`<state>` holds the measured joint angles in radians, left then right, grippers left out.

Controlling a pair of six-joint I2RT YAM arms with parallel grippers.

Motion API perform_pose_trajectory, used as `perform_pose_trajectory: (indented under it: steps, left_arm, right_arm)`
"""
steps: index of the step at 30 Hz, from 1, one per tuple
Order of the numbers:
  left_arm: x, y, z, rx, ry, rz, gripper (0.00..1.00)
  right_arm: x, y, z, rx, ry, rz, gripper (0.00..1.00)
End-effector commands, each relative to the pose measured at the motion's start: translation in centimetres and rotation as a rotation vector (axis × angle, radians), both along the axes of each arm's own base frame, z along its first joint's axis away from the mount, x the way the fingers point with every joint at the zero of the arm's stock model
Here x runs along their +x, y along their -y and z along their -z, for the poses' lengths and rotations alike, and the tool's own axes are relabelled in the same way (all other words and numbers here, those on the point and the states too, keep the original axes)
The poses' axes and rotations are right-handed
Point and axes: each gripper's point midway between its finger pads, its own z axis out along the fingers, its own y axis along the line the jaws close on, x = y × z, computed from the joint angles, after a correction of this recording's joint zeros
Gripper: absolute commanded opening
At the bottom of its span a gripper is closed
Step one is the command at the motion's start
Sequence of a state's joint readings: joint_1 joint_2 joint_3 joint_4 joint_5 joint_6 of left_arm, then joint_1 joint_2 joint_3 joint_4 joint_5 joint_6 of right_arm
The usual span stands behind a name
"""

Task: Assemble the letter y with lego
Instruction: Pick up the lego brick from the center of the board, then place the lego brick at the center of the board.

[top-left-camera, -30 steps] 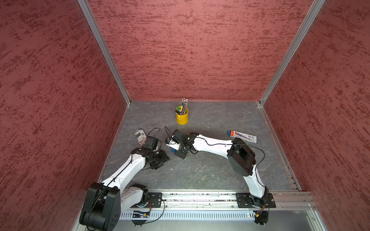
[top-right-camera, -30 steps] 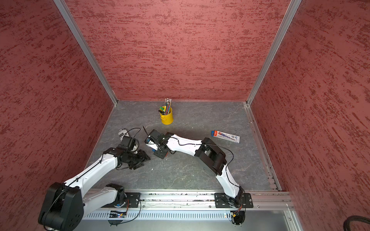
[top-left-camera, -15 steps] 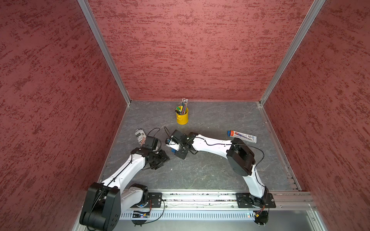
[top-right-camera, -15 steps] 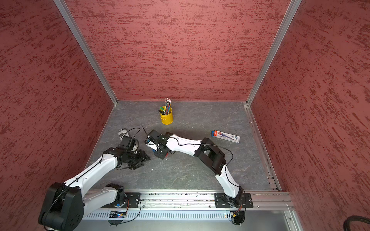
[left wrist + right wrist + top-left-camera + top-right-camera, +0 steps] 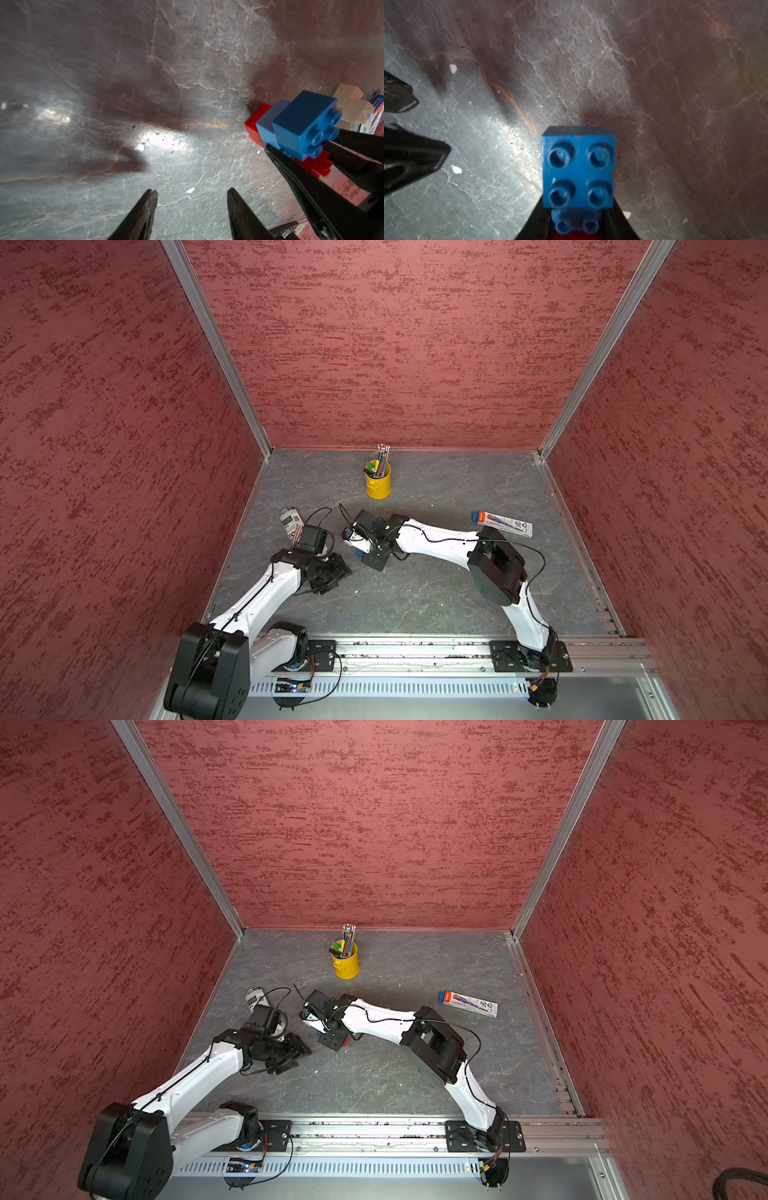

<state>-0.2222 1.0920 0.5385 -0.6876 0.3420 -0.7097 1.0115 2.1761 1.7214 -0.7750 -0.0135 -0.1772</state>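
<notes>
Nothing has visibly moved since a second ago: both arms sit where they were, near the middle of the tabletop point(image 5: 436, 597), a little toward its left edge. The right gripper point(image 5: 578, 205) is clamped on a stack of lego bricks point(image 5: 291, 133). A blue square brick point(image 5: 578, 166) faces its camera studs-first, with a longer blue brick point(image 5: 577, 224) under it and red below that. From the left wrist, a red brick point(image 5: 254, 124) shows on the far side of the blue ones, and two white bricks point(image 5: 351, 106) lie just behind; whether they are joined to the stack cannot be told. The left gripper point(image 5: 191, 199) hangs beside the stack, its fingers apart over bare tabletop with nothing between them. A yellow cup point(image 5: 378, 485) stands near the back edge.
</notes>
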Motion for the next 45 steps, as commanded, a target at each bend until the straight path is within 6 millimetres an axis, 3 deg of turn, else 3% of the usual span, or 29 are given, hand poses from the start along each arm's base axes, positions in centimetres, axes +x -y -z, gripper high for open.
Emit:
perform_pose_trajectory:
  steps: [1,11,17,24,36,45]
  left_arm:
    - [-0.2,-0.2,0.1,-0.002,0.004,0.001,0.58]
    - [0.5,0.1,-0.8,0.006,0.024,0.022,0.58]
    - [1.5,1.4,-1.0,0.015,0.03,0.074,0.58]
    - [3.3,4.0,-1.2,0.024,0.037,0.155,0.58]
    - [5.5,8.7,-1.2,0.036,0.028,0.286,0.58]
    - [5.9,9.3,-1.3,0.041,0.027,0.301,0.58]
  right_arm:
    - [-1.5,1.8,3.9,-0.123,-0.058,0.009,0.28]
    - [-0.3,0.4,-1.1,0.021,-0.009,0.062,0.28]
    - [0.2,2.0,-3.2,0.083,0.016,0.148,0.29]
    - [-0.1,6.5,-4.2,0.109,0.043,0.285,0.29]
    - [0.0,16.7,-2.7,0.085,0.047,0.598,0.29]
    - [1.1,20.7,-1.1,0.02,0.048,0.71,0.3]
